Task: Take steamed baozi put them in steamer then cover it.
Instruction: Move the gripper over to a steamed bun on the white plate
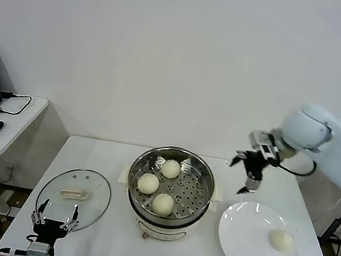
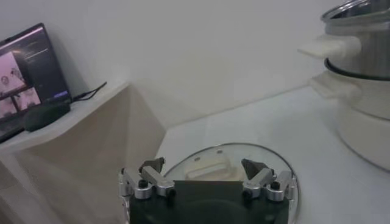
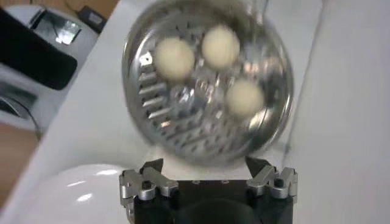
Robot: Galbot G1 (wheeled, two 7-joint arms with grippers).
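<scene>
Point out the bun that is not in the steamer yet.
It is the bun lying alone on the white plate, right of the steamer. The other three sit together on the perforated tray inside.

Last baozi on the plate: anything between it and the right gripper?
Nothing visible. The open right gripper hangs above the table between the steamer and the plate; the last baozi sits alone on it.

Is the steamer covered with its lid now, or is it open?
Open. The steamer shows three baozi on its perforated tray, and the glass lid lies flat on the table beside it.
</scene>
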